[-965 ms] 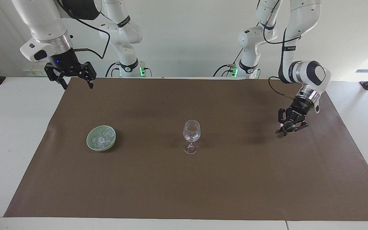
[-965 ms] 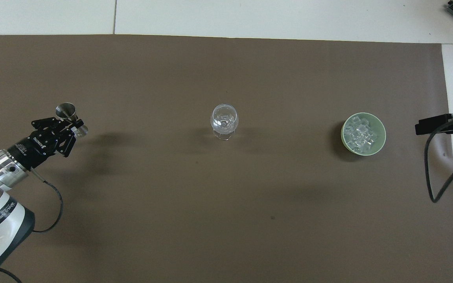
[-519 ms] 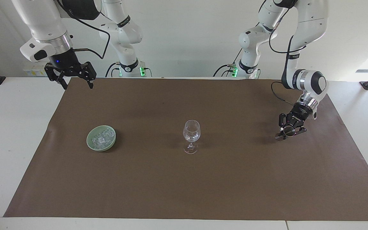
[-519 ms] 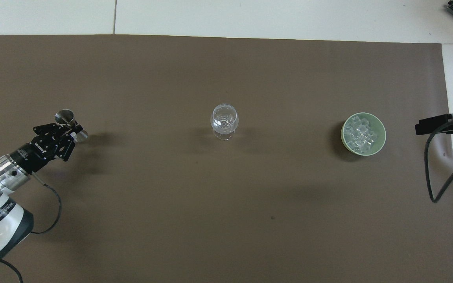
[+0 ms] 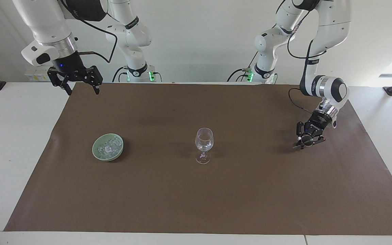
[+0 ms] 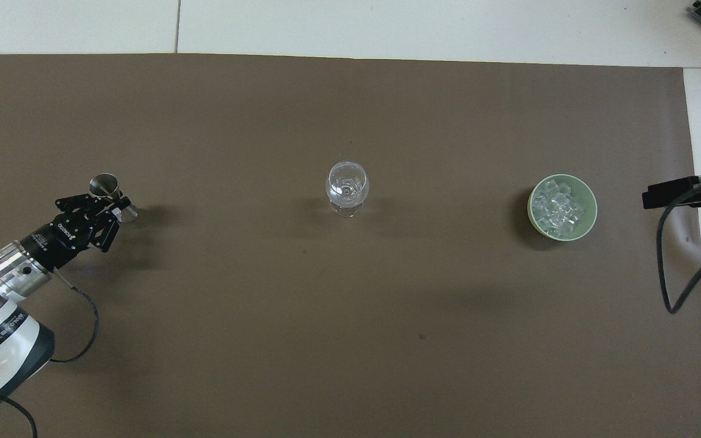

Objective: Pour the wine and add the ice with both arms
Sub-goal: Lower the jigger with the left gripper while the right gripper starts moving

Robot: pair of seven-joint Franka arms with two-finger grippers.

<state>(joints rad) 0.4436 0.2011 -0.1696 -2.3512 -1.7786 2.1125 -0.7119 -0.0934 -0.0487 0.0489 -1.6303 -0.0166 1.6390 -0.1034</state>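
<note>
- The left tool (image 5: 306, 141), black with two fingers on a big white arm, was down low at the left arm's end of the desk (image 5: 12, 136).
- It was squeezed tight around a small shiny metal measuring cup (image 6: 107, 187) shaped like two cones joined at the tips.
- The small shiny cup was tilted in the grip, with its open mouth up. Its bottom was at or just above the big brown paper mat (image 5: 216, 197). I could not tell if it touched the mat.
- The right tool (image 5: 79, 80), also black with two fingers, hung up in the air over the edge of the brown mat at the right arm's end of the desk. Its fingers were spread wide and held nothing. That arm waited.
- A clear wine glass (image 5: 203, 145) with a round bowl and a thin stem stood upright on the mat in the middle, between the two tools and well apart from both.
- A small round pale green bowl (image 5: 108, 147) sat on the mat toward the right arm's end, below the right tool and well apart from the left tool.
- The ice (image 6: 560, 204), a pile of little clear cubes, lay inside the green bowl.
- In the overhead view only a black bar and a black cable of the right arm showed at the edge, just beside the green bowl's end of the mat.
</note>
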